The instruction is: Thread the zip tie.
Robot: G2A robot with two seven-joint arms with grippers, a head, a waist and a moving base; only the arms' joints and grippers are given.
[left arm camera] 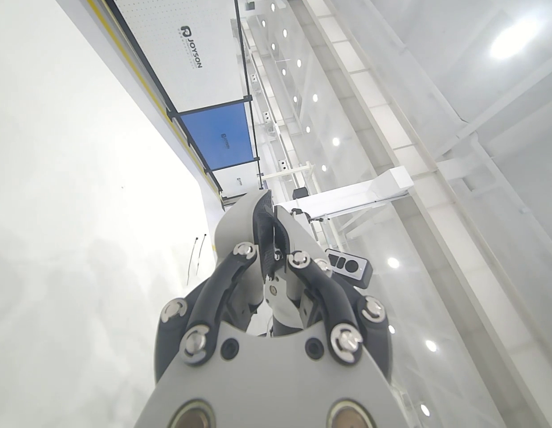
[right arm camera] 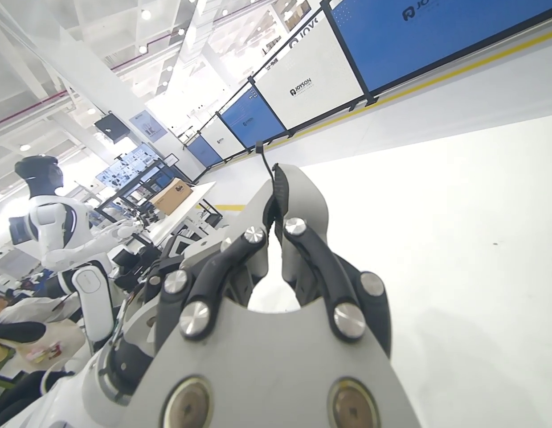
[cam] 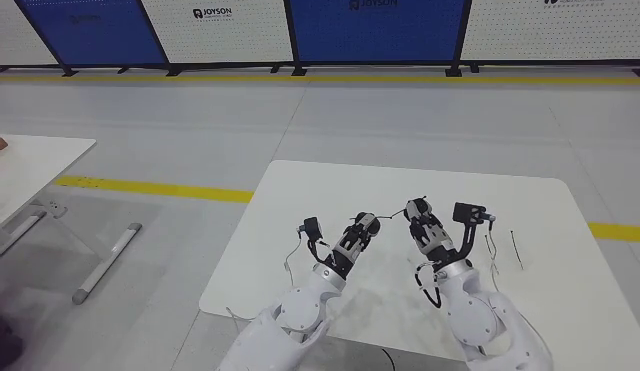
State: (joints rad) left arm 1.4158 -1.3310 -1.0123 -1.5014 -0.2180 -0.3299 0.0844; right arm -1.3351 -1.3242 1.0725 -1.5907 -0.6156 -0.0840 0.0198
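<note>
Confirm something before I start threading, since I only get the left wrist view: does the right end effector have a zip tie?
Observer: Yes. The right end effector is shut on a black zip tie; a short end pokes out past its tip.
Operator: Is it near mine?
Observer: In the top view the left end effector sits beside it above the table, both angled toward each other with a gap between.
Operator: Which end sticks out?
Observer: It ends in a small block, likely the head.
</note>
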